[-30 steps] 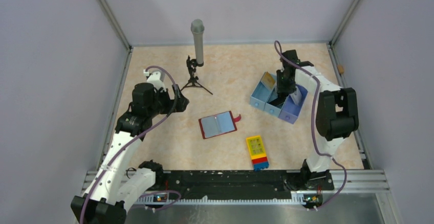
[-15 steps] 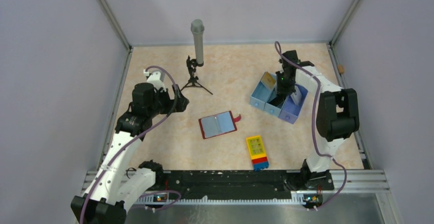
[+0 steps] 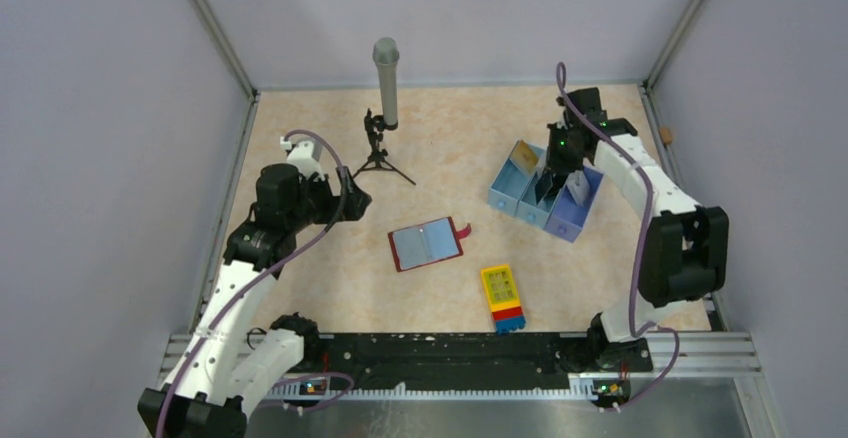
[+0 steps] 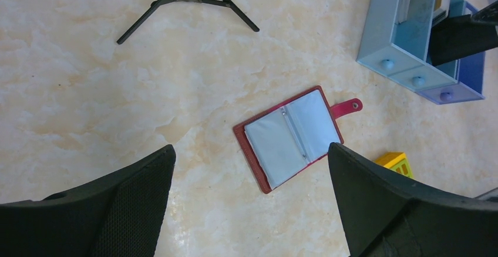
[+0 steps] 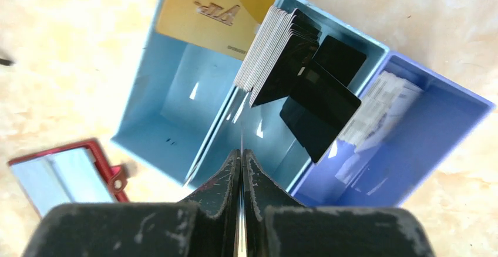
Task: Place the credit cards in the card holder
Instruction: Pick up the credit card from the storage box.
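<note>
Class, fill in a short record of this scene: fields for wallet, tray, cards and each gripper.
Wallet: dark-red folding card holder, open flat on the table, pockets up, no card visible inside.
Tray: light-blue plastic three-compartment tray, apart from the wallet.
Cards: yellow-gold card in one end compartment; dark cards in the middle; pale cards in the other end.
Left gripper: open, holding nothing.
Right gripper: shut, above the tray.

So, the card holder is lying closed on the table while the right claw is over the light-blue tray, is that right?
Not quite: the card holder lies open, not closed, its blue-grey pockets facing up, as the left wrist view shows. The right claw is indeed over the light-blue tray.
</note>
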